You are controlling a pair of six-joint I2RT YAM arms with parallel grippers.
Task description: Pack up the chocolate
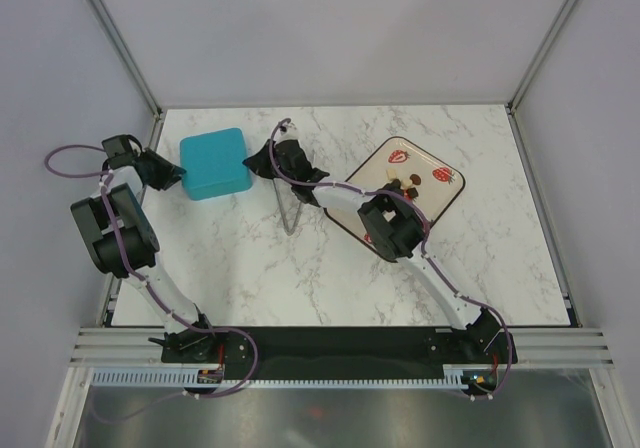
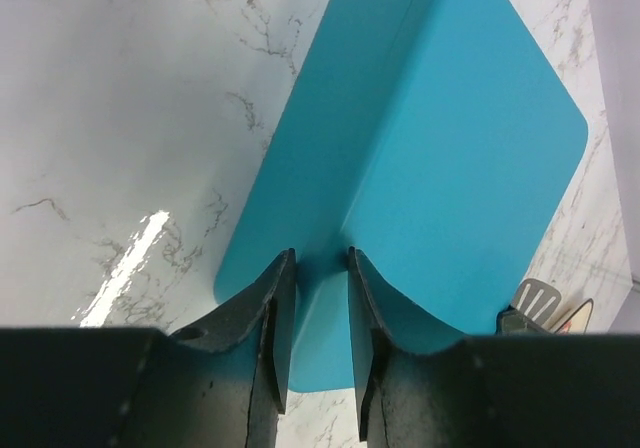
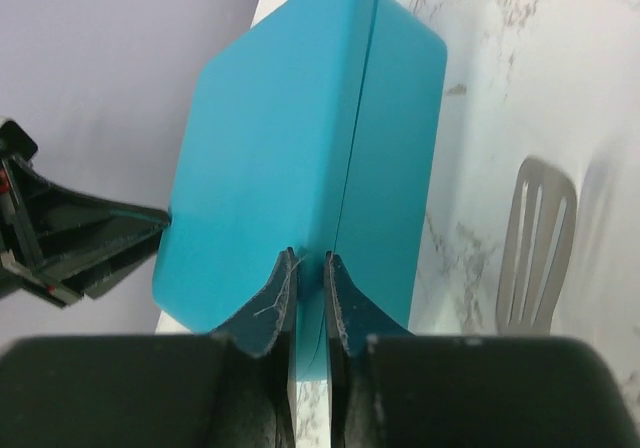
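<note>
A white marble surface [image 1: 250, 268] is seen. A blue box [image 1: 214, 163] is set near its far left corner. A tray [image 1: 445, 200] with strawberry prints is laid toward the right edge. Thin metal tongs [image 1: 288, 218] are placed between them.

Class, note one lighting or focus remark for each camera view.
Top external: even, diffuse light over the teal rounded plastic box, no glare. Left wrist: a white glare streak on the white marble table. Right wrist: the slotted metal tongs head looks slightly soft.

Left gripper [image 1: 178, 175] and right gripper [image 1: 255, 163] hem the teal box [image 1: 214, 163]; tongs [image 1: 287, 216] block the tray [image 1: 448, 196] side; front marble [image 1: 250, 278] lies open.
</note>
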